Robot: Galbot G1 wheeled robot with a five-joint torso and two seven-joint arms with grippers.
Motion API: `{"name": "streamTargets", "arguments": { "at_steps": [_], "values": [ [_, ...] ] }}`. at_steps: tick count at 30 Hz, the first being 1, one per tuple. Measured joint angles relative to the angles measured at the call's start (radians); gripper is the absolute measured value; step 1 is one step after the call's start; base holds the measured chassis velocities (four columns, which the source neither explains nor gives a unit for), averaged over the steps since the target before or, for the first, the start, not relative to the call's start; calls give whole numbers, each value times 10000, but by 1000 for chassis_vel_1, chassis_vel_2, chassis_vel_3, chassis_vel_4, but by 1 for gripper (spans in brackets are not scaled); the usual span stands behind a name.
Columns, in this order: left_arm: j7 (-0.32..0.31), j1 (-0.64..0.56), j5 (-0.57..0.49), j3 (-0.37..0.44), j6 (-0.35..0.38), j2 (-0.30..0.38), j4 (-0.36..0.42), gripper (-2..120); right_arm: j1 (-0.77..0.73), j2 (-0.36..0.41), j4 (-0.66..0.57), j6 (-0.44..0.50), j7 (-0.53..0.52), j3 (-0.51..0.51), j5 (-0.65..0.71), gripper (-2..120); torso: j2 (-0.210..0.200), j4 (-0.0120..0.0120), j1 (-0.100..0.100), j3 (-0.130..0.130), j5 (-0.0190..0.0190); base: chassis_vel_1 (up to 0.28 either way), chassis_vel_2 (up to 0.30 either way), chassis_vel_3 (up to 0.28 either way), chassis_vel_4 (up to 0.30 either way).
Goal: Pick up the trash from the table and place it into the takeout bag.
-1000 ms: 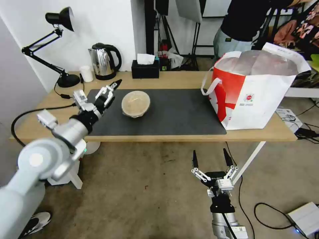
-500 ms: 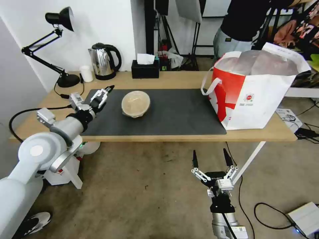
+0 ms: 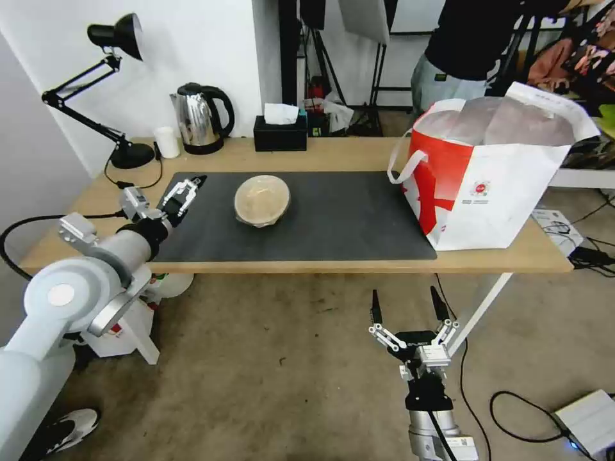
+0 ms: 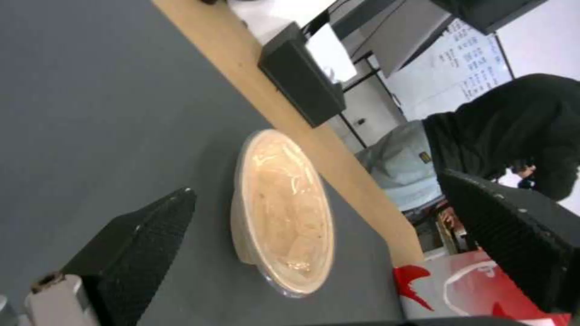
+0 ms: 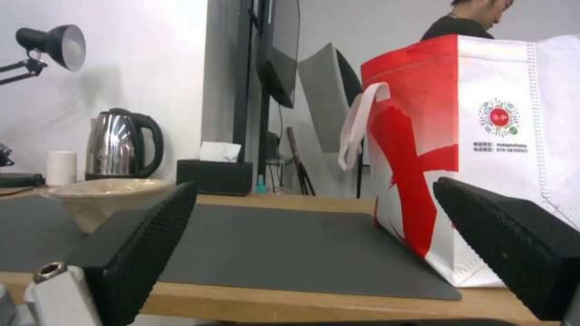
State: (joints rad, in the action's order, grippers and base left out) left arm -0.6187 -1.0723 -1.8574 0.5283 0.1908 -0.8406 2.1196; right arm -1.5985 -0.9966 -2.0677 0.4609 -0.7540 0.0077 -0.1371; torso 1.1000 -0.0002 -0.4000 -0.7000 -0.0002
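One pincer, the left pincer (image 3: 168, 194), has retreated (empty, spread) from the container (image 3: 261, 200).

You've got the light-wood tabletop (image 3: 333, 155) carrying a dark grey mat (image 3: 346, 218), the beige lidded container (image 3: 261, 200) on it, the takeout bag (image 3: 493, 179) at the right end, and lamp (image 3: 128, 153), kettle (image 3: 200, 118), small white cup (image 3: 167, 141) and tissue box (image 3: 280, 132) along the back.
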Motion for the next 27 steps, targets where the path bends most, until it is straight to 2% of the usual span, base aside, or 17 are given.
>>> {"name": "streamTargets", "arguments": {
  "at_steps": [17,27],
  "values": [
    [-88,395,80,-423,67,-231,-750,100,0,0,0,0,0,0,0,100,0,3,1,0,2,0,0,0,0],
    [-74,943,30,-933,253,-390,-1296,100,0,0,0,0,0,0,0,100,0,2,0,0,1,0,0,0,0]
  ]
}}
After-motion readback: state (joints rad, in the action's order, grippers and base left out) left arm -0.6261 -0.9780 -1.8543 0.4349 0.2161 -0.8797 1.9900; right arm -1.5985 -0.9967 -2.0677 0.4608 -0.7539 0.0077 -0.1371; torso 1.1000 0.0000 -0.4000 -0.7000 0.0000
